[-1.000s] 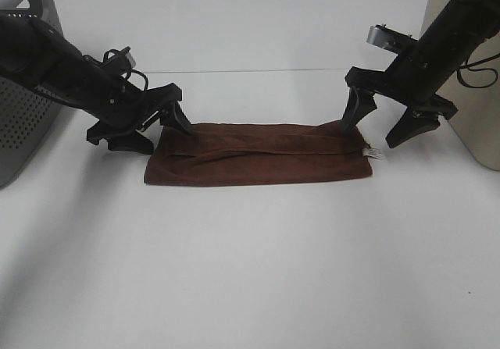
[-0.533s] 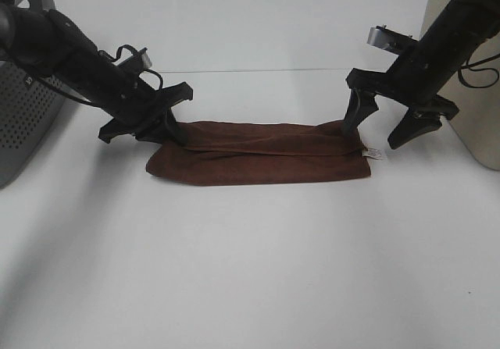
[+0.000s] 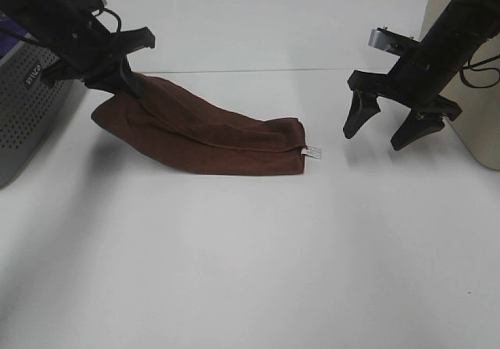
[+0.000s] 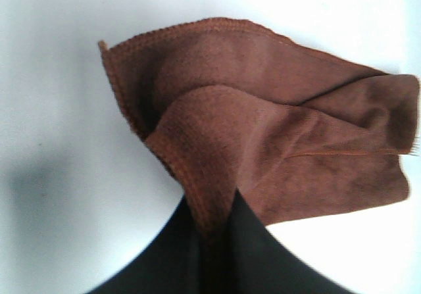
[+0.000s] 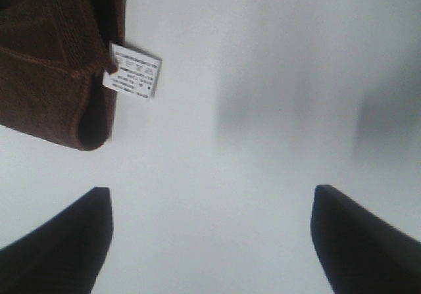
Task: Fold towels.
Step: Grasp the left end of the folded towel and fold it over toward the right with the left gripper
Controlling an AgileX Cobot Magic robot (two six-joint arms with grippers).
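On the white table [image 3: 250, 286], left of centre, the dark reddish-brown terry towel [image 3: 211, 134] lay folded lengthwise into a long strip, running diagonally from the far left toward the middle. Its right end rested flat on the table w/ the small white care tag [image 3: 313, 152] sticking out at the near right corner. Its left end was pulled up off the surface, so the cloth sloped down from there to the table. The left gripper [image 3: 125, 80] had that raised end, fingers pressed together on the cloth. Left wrist view showed the same: dark fingers [image 4: 214, 241] closed on a hemmed edge of the towel [image 4: 276, 136], layers fanning out beyond them, stitched borders visible, bare table on both sides. The right gripper [image 3: 375, 138] sat well apart from the towel, to the right of the tag, jaws spread and holding nothing, tips pointing down at the table; they didn't touch it. In the right wrist view, that gripper [image 5: 210, 195] had only white table between its fingertips, w/ the towel's folded corner [image 5: 46, 57] and printed tag [image 5: 131, 70] ahead, off to one side. A grey perforated basket [image 3: 23, 122] stood at the table's left edge, just behind the left arm, and a beige box [image 3: 484, 122] at the right edge, next to the right arm.
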